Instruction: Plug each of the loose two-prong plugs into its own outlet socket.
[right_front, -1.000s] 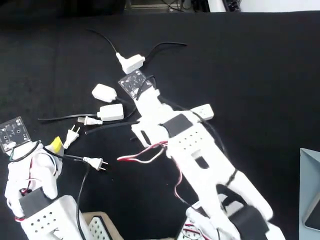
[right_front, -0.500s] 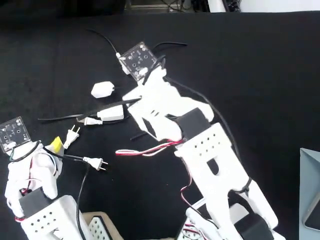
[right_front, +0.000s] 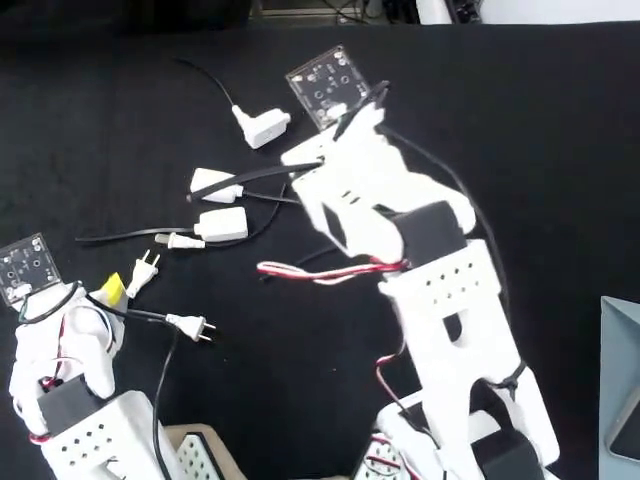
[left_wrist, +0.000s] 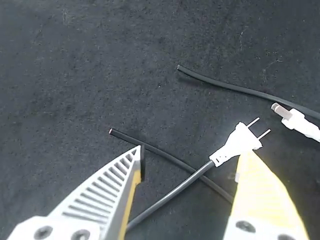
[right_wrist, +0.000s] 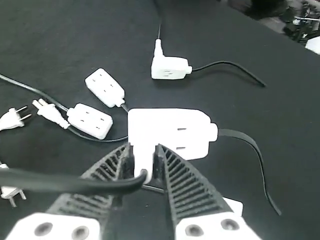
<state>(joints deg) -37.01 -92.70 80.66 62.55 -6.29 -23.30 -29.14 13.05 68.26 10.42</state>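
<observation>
Over the black tabletop (right_front: 560, 150), right gripper (right_wrist: 142, 150) pinches a white plug seated in a lifted white plastic outlet block (right_wrist: 170, 131), left gripper (left_wrist: 192, 156) gapes empty over a loose white two-prong plug (left_wrist: 239, 144); another plug looks seated in the far block, the loose plugs still left to do.

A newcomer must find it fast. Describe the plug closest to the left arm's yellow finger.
On the black table, find the left gripper with its yellow finger. The white two-prong plug lies just past that fingertip on a black cord; unlike the neighbouring plug, it sits right by the yellow tip.
</observation>
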